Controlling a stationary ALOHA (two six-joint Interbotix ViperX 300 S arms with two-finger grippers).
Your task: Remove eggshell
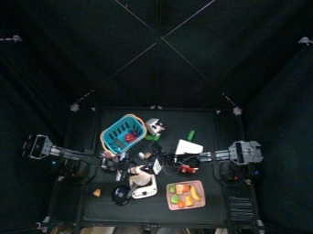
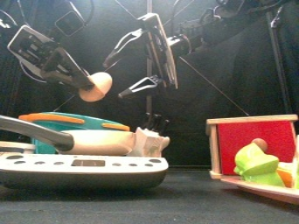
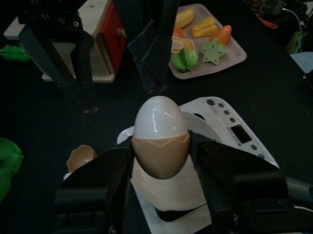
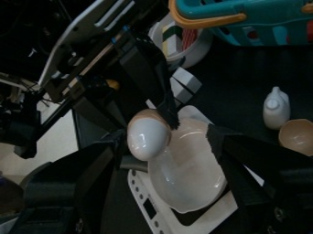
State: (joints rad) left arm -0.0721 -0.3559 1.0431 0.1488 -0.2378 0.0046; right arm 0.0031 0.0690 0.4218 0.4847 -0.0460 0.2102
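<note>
Left gripper (image 3: 163, 169) was clamped on an egg (image 3: 162, 132), white on top with a tan band lower down, held in the air above the table; front view showed the same egg (image 2: 96, 85) up at the left, clear of everything under it. Right gripper (image 2: 149, 83) hung just beside it with its jaws spread wide and nothing between them; the right wrist view put the egg (image 4: 149, 134) right at one jaw tip, contact could not be confirmed. Directly below sat a white toy cooktop (image 2: 82, 166) with a pan on it. A half eggshell (image 4: 297, 135) lay on the table near the cooktop, next to a small white bottle-shaped piece (image 4: 276, 107). A teal basket with an orange rim (image 1: 124, 133) stood behind, toward the left arm's side. A tray of toy food (image 3: 208, 41) sat on the right arm's side; front view showed a green toy fruit (image 2: 260, 162). A white box with a red front stood near the right arm. The left arm's links crowded the space over the cooktop and blocked much of the right wrist view.
</note>
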